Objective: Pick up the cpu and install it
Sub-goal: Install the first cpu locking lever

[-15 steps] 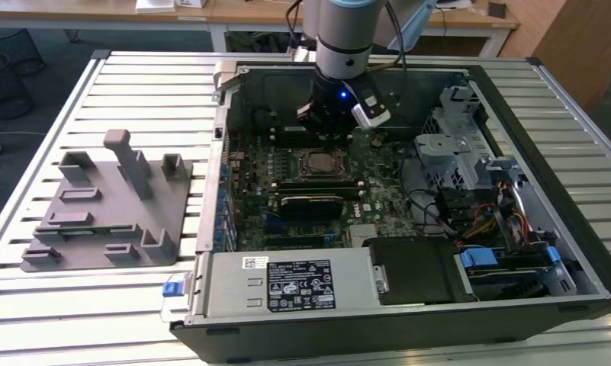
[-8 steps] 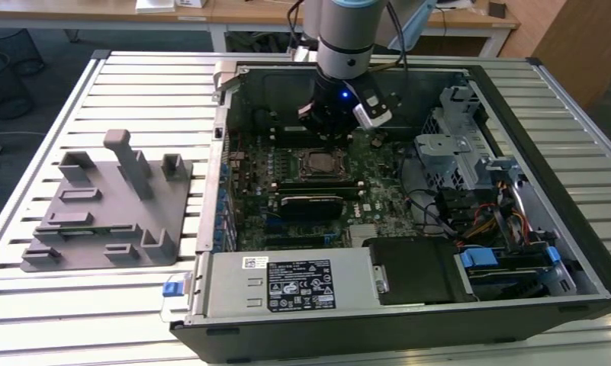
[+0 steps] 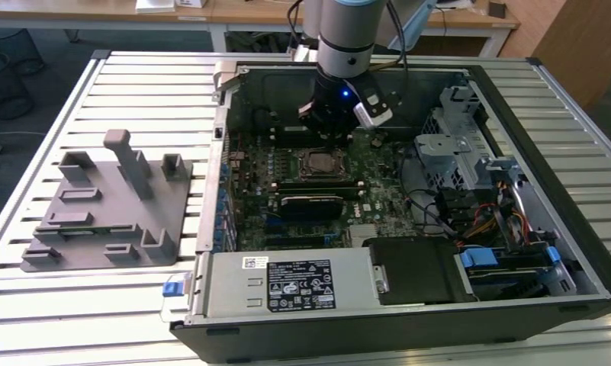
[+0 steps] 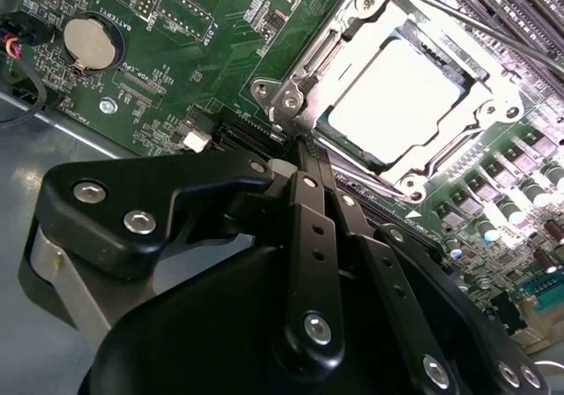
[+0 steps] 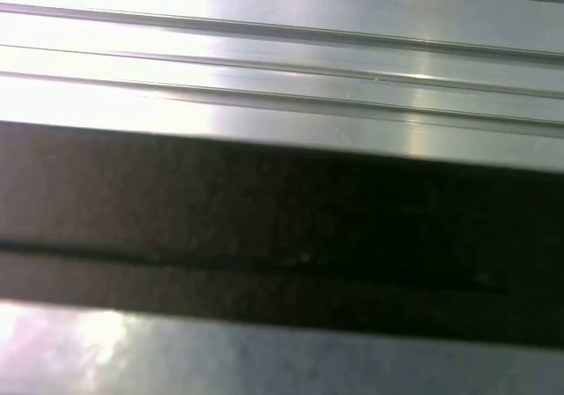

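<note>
Inside the open black computer case (image 3: pixel 549 297), the shiny silver square cpu (image 4: pixel 397 100) sits in its socket; black hand (image 4: pixel 308 152) pressed together, empty, just beside it.

The exterior view looks down from high and some way off at an open computer case (image 3: pixel 407 191) lying on a slatted metal surface (image 3: pixel 82 305), taking in the whole case and the arm (image 3: pixel 344 46) reaching into it. The second wrist view sits close above the motherboard (image 4: pixel 176 51), looking past the black gripper (image 4: pixel 304 152) at the socket (image 4: pixel 397 95), which the exterior view also shows. The first wrist view faces a dark case wall (image 5: pixel 282 227) and ribbed metal slats (image 5: pixel 282 51) from very near.
</note>
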Controlling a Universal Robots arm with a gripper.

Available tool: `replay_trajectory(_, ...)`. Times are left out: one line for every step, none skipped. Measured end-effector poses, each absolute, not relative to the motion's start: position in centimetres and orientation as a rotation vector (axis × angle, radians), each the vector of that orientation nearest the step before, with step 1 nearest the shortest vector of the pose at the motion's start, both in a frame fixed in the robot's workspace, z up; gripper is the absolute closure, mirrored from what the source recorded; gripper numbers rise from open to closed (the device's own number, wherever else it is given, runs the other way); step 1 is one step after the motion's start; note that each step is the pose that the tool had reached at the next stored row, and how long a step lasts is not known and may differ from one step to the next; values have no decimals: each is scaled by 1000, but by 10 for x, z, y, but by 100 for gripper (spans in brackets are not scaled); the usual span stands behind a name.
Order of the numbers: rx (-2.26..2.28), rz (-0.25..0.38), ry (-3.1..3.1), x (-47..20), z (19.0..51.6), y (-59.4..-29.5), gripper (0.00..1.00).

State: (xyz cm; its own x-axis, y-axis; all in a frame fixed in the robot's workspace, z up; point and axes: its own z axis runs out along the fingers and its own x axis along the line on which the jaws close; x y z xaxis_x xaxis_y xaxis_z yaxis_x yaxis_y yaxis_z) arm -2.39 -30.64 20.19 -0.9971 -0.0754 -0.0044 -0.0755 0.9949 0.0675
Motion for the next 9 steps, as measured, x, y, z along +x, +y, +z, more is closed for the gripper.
replay_trajectory(-119,105,3136,-24,202,-306,89)
replay_trajectory(-119,105,3136,-24,202,-306,89)
replay_trajectory(-119,103,3136,-24,201,-307,89)
replay_trajectory(-118,101,3136,-24,200,-307,89)
replay_trajectory(-118,99,3136,-24,200,-307,89)
replay_trajectory(-119,96,3136,-24,200,-307,89)
replay_trajectory(-118,93,3137,-24,199,-307,89)
replay_trajectory(-119,90,3137,-24,199,-307,89)
replay_trajectory(-119,86,3137,-24,198,-307,89)
